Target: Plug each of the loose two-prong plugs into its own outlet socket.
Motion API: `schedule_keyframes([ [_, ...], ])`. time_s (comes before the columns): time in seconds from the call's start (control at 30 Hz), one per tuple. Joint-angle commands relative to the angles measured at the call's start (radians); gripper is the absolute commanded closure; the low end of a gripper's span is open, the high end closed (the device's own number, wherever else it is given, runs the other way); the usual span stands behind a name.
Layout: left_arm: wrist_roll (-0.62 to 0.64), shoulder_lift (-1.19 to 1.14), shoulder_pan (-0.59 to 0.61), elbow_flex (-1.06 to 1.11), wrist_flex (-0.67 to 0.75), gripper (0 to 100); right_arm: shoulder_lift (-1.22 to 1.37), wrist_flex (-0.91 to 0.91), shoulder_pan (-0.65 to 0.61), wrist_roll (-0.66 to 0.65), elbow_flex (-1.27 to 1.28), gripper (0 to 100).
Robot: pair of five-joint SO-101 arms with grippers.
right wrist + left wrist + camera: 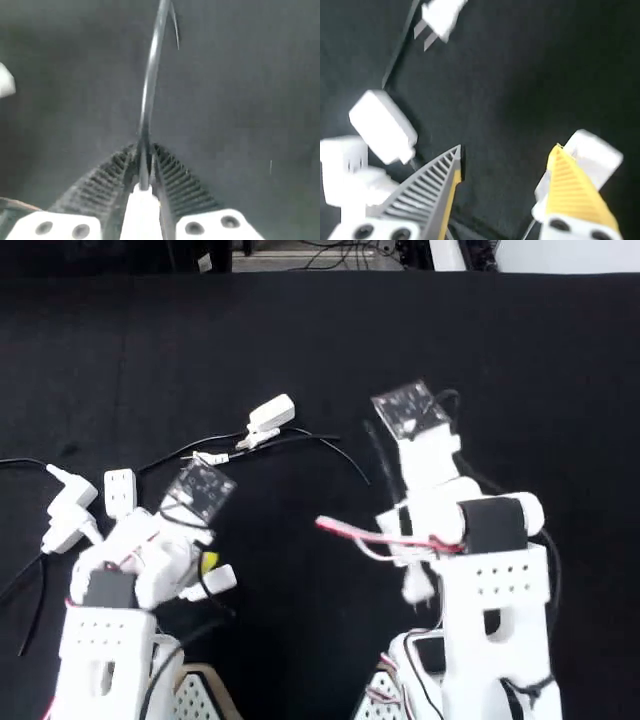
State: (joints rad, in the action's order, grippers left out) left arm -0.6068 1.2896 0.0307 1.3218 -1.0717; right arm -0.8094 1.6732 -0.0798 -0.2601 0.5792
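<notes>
Right claw (143,152): I find it closed on a black cable (141,207), which sits clamped between the fingers. The cable (152,75) runs straight ahead from the fingertips.

Left claw (506,149): wide open, holding nothing. A loose plug (437,15), prongs showing, lies well ahead of it. A white block (382,127) lies just beside the grey finger (430,185).

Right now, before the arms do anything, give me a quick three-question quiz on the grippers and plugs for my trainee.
1. True or false: the left gripper is open.
2. What does the right gripper clamp? A) a black cable B) a yellow block C) nothing
3. Fill in: the far loose plug in the left wrist view shows two bare ____.
Key: 1 true; 2 A; 3 prongs.
</notes>
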Motion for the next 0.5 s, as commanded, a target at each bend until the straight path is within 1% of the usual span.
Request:
schedule_keyframes([
  [0.0, 0.061, 0.172, -0.087, 0.03, 0.009, 73, -0.021, -0.13, 0.101, -0.066, 0.157, 98.8],
  [0.13, 0.1, 0.227, -0.087, 0.091, 0.014, 73, -0.024, -0.203, 0.104, -0.087, 0.262, 98.8],
  [0.3, 0.097, 0.227, -0.082, 0.18, -0.005, 73, -0.022, -0.239, 0.103, -0.084, 0.274, 98.8],
  [0.47, -0.014, 0.238, -0.09, 0.193, -0.141, 73, -0.021, -0.242, 0.08, -0.083, 0.248, 98.8],
])
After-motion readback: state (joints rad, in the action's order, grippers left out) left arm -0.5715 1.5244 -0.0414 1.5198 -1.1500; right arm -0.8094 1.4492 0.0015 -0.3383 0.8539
